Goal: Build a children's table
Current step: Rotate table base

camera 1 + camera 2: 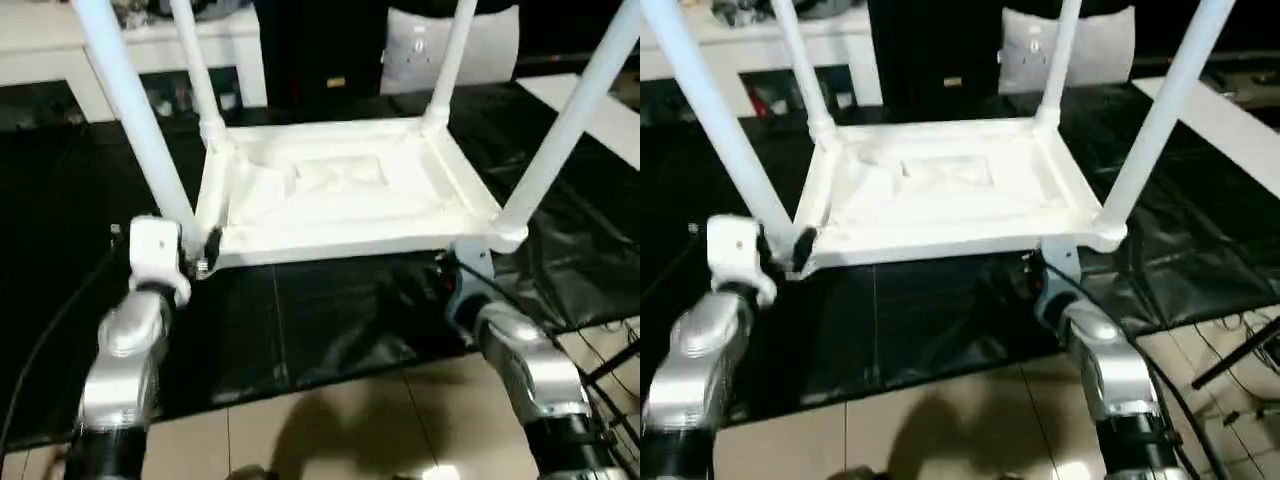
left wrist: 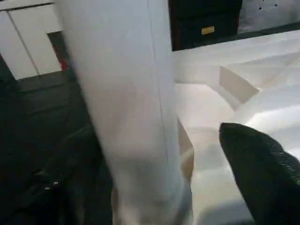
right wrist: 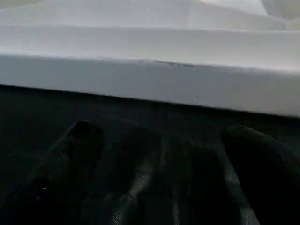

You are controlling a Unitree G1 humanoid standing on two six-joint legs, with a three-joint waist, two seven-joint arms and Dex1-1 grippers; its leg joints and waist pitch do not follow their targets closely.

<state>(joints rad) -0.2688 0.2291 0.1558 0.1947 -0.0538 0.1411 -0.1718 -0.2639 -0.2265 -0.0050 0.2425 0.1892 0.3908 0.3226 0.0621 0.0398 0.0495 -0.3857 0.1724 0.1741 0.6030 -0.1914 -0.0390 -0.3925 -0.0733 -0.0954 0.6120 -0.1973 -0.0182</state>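
The white children's table (image 1: 340, 190) lies upside down on a black sheet, its ribbed underside facing up. All legs stand upright in the corner sockets, among them the near-left leg (image 1: 130, 110) and the near-right leg (image 1: 570, 120). My left gripper (image 1: 200, 255) is at the foot of the near-left leg (image 2: 136, 117). Its fingers (image 2: 262, 173) stand on either side of that leg with a gap, so it is open. My right gripper (image 3: 159, 129) is open and low over the sheet. It sits just in front of the table's near edge (image 3: 150, 75), by the near-right corner (image 1: 500, 235).
The black sheet (image 1: 330, 320) covers the floor under the table, with beige tiles (image 1: 350, 420) in front of it. A white cabinet (image 1: 40, 50) stands at the back left and a grey cushion (image 1: 420, 45) at the back. Cables and a stand (image 1: 610, 350) lie at the right.
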